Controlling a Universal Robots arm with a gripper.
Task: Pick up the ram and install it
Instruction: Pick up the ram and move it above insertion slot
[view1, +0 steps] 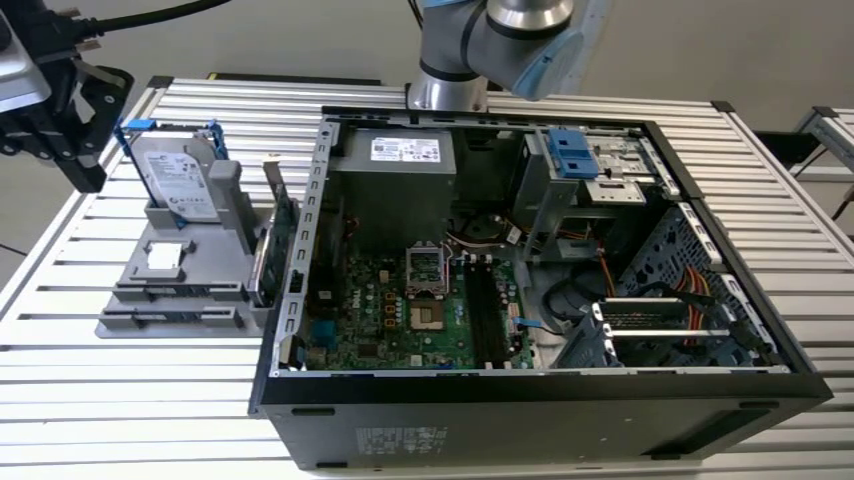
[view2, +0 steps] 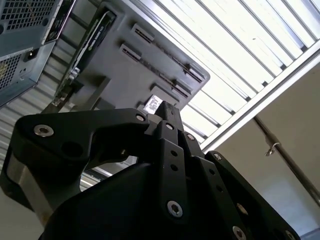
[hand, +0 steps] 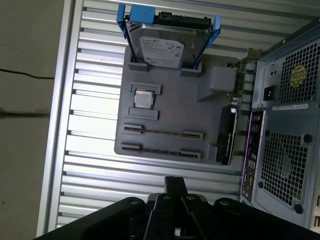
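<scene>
close up, the black gripper (hand: 175, 184) crowds both wrist views, and its fingers look pressed together with nothing between them. the ram (hand: 162, 132) stands on its long edge in a slot of the grey holder (hand: 192, 112), with a second thin stick (hand: 160, 150) just beside it, both well apart from the gripper. beyond them sit a processor (hand: 144, 99), a hard drive (hand: 165, 42) and a dark card (hand: 227, 137) next to the computer case (hand: 285, 125). for a clean pick, we judge the fingers must part first, straddle the ram near mid-length, stay square to the slot, and lift straight so the neighbouring stick is not snagged.
</scene>
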